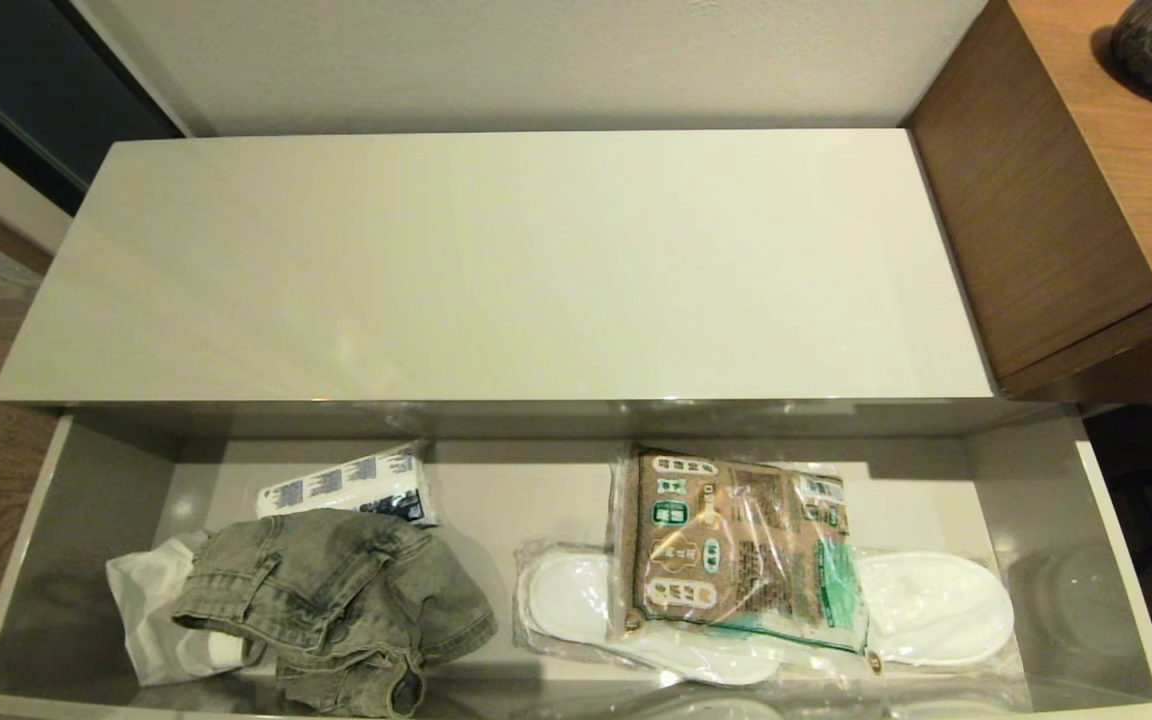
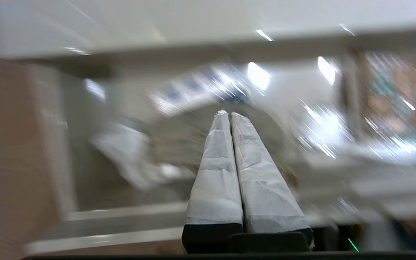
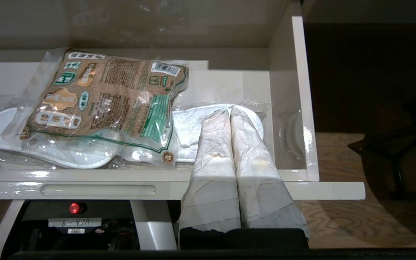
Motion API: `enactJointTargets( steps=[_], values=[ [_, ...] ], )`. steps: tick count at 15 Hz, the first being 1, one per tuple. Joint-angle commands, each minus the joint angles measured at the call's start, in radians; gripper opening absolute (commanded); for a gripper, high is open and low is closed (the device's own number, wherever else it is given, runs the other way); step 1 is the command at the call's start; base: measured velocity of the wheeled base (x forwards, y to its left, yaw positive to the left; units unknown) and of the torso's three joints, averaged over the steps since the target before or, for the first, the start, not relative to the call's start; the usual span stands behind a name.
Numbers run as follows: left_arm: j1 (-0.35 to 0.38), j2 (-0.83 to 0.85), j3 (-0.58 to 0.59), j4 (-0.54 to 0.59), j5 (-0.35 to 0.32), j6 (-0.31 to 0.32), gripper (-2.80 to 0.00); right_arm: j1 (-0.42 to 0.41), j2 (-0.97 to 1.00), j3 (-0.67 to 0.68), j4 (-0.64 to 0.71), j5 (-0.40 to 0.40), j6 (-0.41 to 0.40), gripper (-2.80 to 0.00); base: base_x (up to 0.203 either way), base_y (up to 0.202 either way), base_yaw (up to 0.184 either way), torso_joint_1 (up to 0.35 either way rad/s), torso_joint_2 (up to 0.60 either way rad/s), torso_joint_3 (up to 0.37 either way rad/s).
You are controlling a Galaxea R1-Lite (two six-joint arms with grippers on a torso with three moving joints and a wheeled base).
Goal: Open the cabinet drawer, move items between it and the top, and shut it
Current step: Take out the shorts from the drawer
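Jaws of the left gripper (image 2: 228, 115) pressed fully together, holding nothing, aimed from in front of the open cabinet drawer (image 1: 1116, 560) toward the denim garment (image 1: 336, 600); scene beyond them smeared in the left wrist view, so contact with the fabric cannot be judged. Jaws of the right gripper (image 3: 229, 112) likewise closed on nothing, poised over the drawer's front rail near its right end, tips toward the wrapped slippers (image 3: 215, 126). Neither arm visible from the head camera.

Farther out: garment crumpled at the drawer's left front, lying partly over a small white cloth (image 1: 146, 610), with a blue-and-white packet (image 1: 351, 485) just behind. To the right, a brown printed bag (image 1: 736, 545) resting across the slippers. Top (image 1: 496, 260) of the cabinet bare and glossy. Wooden desk (image 1: 1116, 130) beside the cabinet's right end.

Drawer already pulled out, so probably the transfer step: denim from drawer up to the top. Next move likely calls for parting the left jaws, descending onto a thick fold of denim, pinching, and lifting high enough to pass over the top's front edge without dragging the white cloth along.
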Motion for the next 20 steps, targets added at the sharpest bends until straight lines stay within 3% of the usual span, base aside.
enactJointTargets(
  steps=[1,2,4,6,9,10,15,18,20],
  values=[
    [-0.045,0.329,-0.142,0.150,-0.169,-0.007,-2.80,0.000,0.001,0.000,0.000,0.000,-0.001,-2.80,0.000,0.000,0.000,0.000,0.00,0.000],
    [-0.110,0.374,-0.155,0.194,-0.232,-0.011,-2.80,0.000,0.001,0.000,0.000,0.000,-0.001,-2.80,0.000,0.000,0.000,0.000,0.00,0.000],
    [-0.235,0.424,-0.136,0.224,-0.285,-0.021,-2.80,0.000,0.001,0.001,0.000,0.000,-0.001,-2.80,0.000,0.000,0.000,0.000,0.00,0.000],
    [-0.326,0.460,-0.094,0.227,-0.297,-0.039,-2.80,0.000,0.001,0.001,0.000,0.000,-0.001,-2.80,0.000,0.000,0.000,0.000,0.00,0.000],
    [-0.388,0.500,-0.077,0.226,-0.298,-0.047,-2.80,0.000,0.001,0.000,0.000,0.000,-0.001,-2.80,0.000,0.000,0.000,0.000,0.00,0.000],
    [-0.399,0.511,-0.076,0.227,-0.296,-0.050,0.00,0.000,0.001,0.000,0.000,0.000,-0.001,-2.80,0.000,0.000,0.000,0.000,0.00,0.000],
    [-0.412,0.523,-0.073,0.226,-0.262,-0.096,0.00,0.000,0.001,0.000,0.000,0.000,-0.001,-2.80,0.000,0.000,0.000,0.000,0.00,0.000],
    [-0.410,0.525,-0.062,0.219,-0.236,-0.177,0.00,0.000,0.001,0.001,0.000,0.000,-0.001,-2.80,0.000,0.000,0.000,0.000,0.00,0.000],
    [-0.410,0.522,-0.054,0.194,-0.157,-0.244,0.00,0.000,0.001,0.001,0.000,0.000,-0.001,-2.80,0.000,0.000,0.000,0.000,0.00,0.000]
  ],
)
